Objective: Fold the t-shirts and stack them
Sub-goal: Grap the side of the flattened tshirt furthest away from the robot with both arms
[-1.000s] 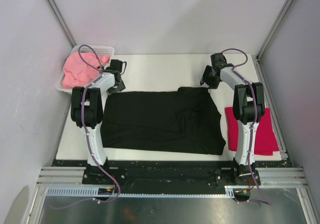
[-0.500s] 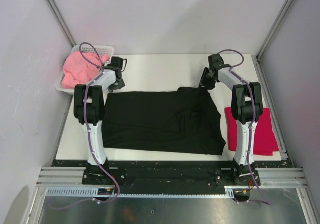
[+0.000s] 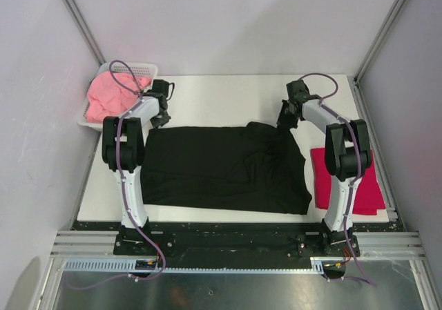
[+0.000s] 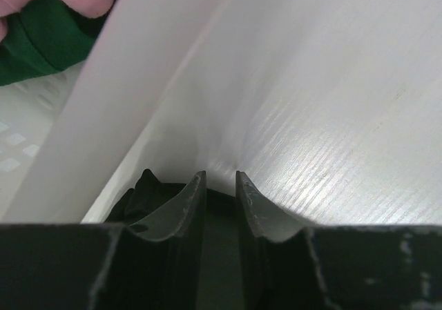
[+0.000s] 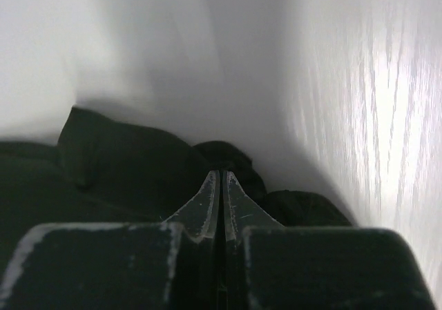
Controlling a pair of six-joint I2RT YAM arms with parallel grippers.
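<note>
From above, the black t-shirt point(image 3: 221, 168) lies spread mid-worktop point(image 3: 221, 99), the red t-shirt point(image 3: 373, 182) sits at the right edge, and the pink t-shirt point(image 3: 107, 97) is heaped in the basket point(image 3: 141, 67) at the far left corner. Left wrist: the left gripper point(image 4: 221, 175) has its jaws narrowly apart at the black t-shirt's far left corner; whether it's pinching is hard to say. Right wrist: the right gripper point(image 5: 221, 174) is clamped tight on a bunched fold of the black t-shirt.

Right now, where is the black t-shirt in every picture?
Top external: black t-shirt spread flat in the middle.
Left wrist: its corner at the bottom, beside the left fingers.
Right wrist: lower left, at the right fingers.
Shared landmark: the white table.
</note>
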